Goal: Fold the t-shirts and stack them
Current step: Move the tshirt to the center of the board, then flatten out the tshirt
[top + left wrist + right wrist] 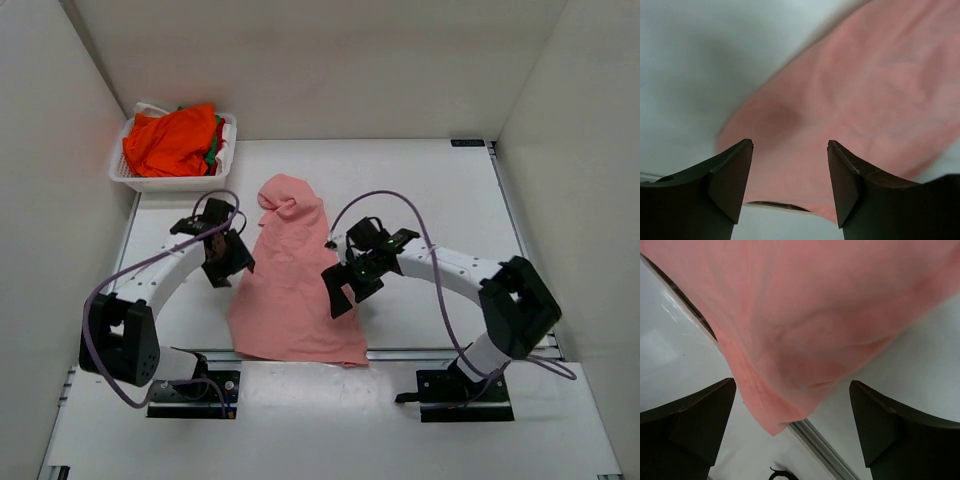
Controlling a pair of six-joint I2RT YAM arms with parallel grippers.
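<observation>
salmon-pink shirt (pixel 290 285) lies between left hand (pixel 230 265) and right hand (pixel 338 288), both spread wide, empty.

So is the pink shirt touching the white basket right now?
Apart. The top view shows a strip of bare table between the pink shirt and the white basket.

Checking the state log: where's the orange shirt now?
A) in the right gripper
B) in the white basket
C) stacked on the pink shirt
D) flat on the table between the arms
B: the orange shirt lies bunched in the white basket at the far left, apart from the pink shirt.
</observation>
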